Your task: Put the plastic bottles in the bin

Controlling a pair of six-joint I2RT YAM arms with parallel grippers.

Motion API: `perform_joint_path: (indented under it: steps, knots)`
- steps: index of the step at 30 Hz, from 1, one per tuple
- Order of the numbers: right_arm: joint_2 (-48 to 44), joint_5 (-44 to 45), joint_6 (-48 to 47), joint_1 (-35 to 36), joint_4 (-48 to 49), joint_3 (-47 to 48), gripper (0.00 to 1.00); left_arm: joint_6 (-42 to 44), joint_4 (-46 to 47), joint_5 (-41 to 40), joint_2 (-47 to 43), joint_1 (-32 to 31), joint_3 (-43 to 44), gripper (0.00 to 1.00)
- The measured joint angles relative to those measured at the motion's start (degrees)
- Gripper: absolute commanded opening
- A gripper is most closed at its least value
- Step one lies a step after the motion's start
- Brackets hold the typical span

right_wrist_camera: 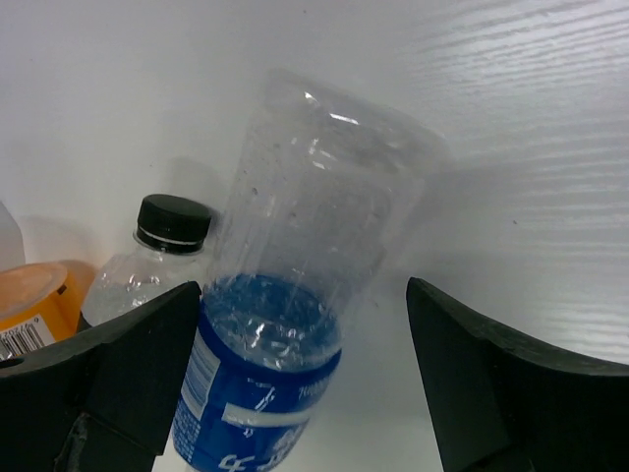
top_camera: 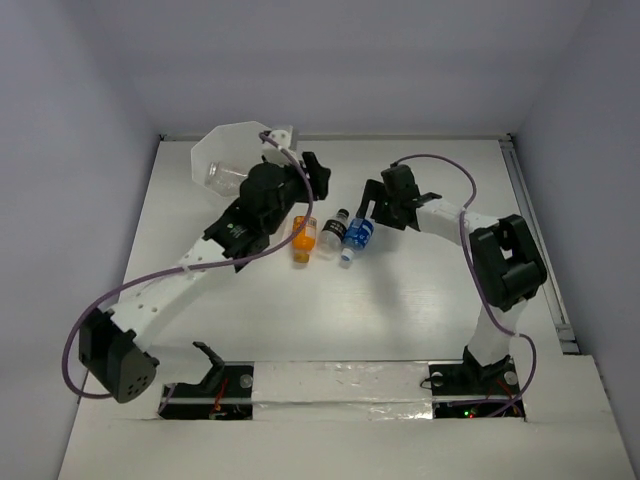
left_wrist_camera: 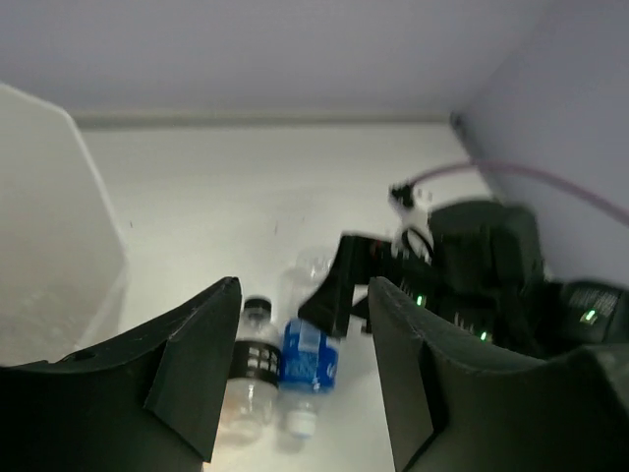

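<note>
The translucent white bin [top_camera: 232, 146] stands at the back left, and a clear bottle [top_camera: 226, 176] shows within its outline. The orange bottle [top_camera: 303, 239], black-capped bottle [top_camera: 335, 230] and blue-labelled bottle [top_camera: 357, 236] lie side by side mid-table. My right gripper [top_camera: 368, 207] is open, its jaws on either side of the blue-labelled bottle's [right_wrist_camera: 280, 334] clear base end, not closed on it. The black-capped bottle [right_wrist_camera: 147, 258] and orange bottle [right_wrist_camera: 34, 300] lie to its left. My left gripper [top_camera: 318, 178] is open and empty, raised beside the bin [left_wrist_camera: 49, 226], above the bottles [left_wrist_camera: 254, 364].
The right gripper's [left_wrist_camera: 344, 295] body shows dark just past the blue-labelled bottle [left_wrist_camera: 310, 362] in the left wrist view. The back wall and side walls enclose the white table [top_camera: 400, 300]. A metal rail [top_camera: 535, 230] runs along the right edge.
</note>
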Motion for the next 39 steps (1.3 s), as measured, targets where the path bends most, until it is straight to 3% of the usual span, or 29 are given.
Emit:
perform_joint_path:
  steps: [3,6,10,12,18,30,33,36,39]
  knots:
    - [2.6,-0.96,-0.02,0.0,-0.7,2.38,0.87,-0.76,-2.1,1.01,4.59,-1.05,-1.18,0.66]
    - [4.28,-1.46,0.31,0.0,-1.01,3.32,0.75,-1.18,-4.07,1.86,9.44,-1.01,-1.33,0.73]
    - [4.22,-1.27,1.22,0.0,-0.39,3.23,0.47,-1.16,-5.27,3.26,14.56,-0.98,-1.33,0.8]
    - [3.34,-0.85,1.29,0.0,0.35,2.19,0.4,-1.09,-5.57,4.13,16.79,-1.03,-1.29,0.81]
    - [-4.09,3.19,-0.48,0.0,-0.66,-3.1,0.35,-0.04,-7.19,5.27,24.85,-2.12,1.42,0.83]
    - [-35.8,14.49,-6.58,-0.04,-6.47,-5.99,0.3,1.05,-8.35,0.57,35.17,-3.65,6.75,0.83]
    - [-40.33,15.85,-7.41,-0.09,-8.83,-5.99,0.3,1.33,-8.59,-0.92,37.86,-3.65,7.98,0.82]
    - [-44.22,16.57,-8.07,-0.09,-11.82,-5.99,0.3,1.53,-8.81,-1.44,40.44,-3.67,8.41,0.7]
    - [-48.65,16.74,-8.46,-0.09,-14.21,-5.88,0.31,1.53,-8.94,-1.4,41.88,-3.89,8.44,0.46]
